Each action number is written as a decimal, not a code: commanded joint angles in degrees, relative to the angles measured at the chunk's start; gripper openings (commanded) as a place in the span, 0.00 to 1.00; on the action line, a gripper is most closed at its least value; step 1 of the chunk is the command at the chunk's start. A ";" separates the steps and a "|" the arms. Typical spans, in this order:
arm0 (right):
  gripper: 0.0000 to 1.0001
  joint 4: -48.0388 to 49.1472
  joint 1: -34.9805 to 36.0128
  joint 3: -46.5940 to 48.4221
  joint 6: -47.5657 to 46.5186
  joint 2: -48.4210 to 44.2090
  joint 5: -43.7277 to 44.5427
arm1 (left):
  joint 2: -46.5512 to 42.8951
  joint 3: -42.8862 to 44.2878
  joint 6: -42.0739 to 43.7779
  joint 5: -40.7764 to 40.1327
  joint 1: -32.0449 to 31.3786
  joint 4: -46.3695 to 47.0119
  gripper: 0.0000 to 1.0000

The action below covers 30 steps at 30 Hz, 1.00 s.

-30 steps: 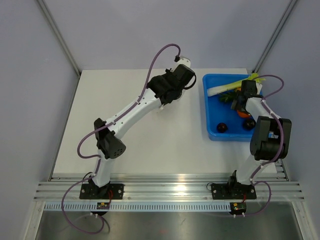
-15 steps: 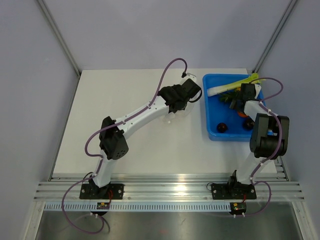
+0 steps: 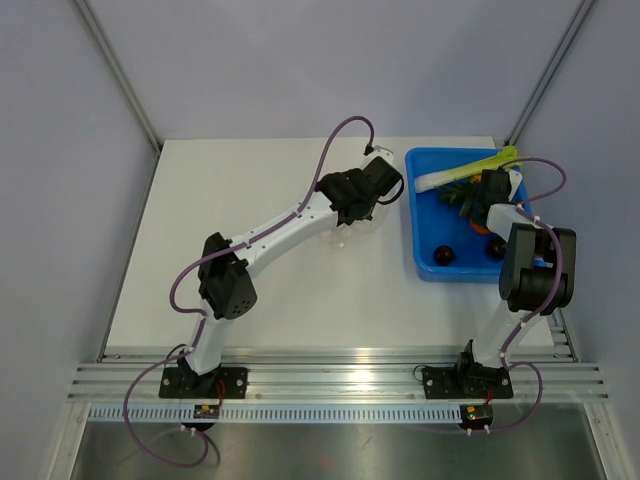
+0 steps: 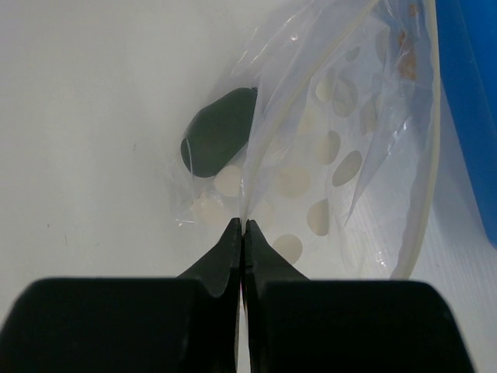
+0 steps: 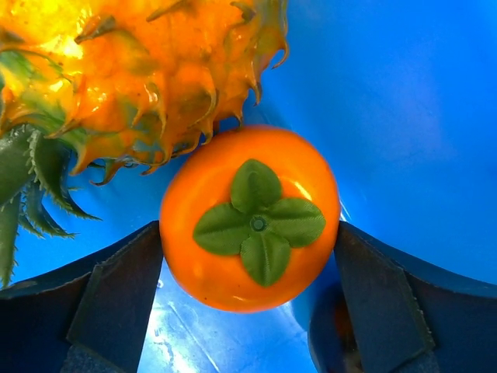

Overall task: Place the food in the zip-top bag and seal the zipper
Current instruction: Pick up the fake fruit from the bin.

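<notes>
My left gripper [image 4: 243, 227] is shut on an edge of the clear zip-top bag [image 4: 334, 155], which hangs crinkled over the white table just left of the blue bin [image 4: 470, 93]. A dark green piece [image 4: 220, 140] shows through the bag's film. The zipper I cannot make out. In the bin, my right gripper [image 5: 248, 256] stands open astride a small orange fruit with a green leaf cap [image 5: 248, 217]. Its fingers [image 5: 116, 303] sit right at the fruit's two sides. The bumpy orange pineapple [image 5: 140, 70] lies just beyond. Two dark round pieces [image 3: 444, 256] rest at the bin's near end.
The blue bin [image 3: 420, 268] stands at the table's right side, with a long pale green stalk [image 3: 465, 172] across its far end. The left arm [image 3: 280, 222] stretches diagonally over the table's middle. Metal frame posts rise at both back corners.
The left arm swung right, bringing the bag closer to the bin, then held still. The right gripper shifted slightly inside the bin and its jaws came in a little round the orange fruit.
</notes>
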 commanded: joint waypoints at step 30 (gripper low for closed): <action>0.64 -9.25 -0.32 -10.16 7.50 -34.68 -18.46 | 5.08 14.14 -5.98 23.38 -0.79 1.67 0.00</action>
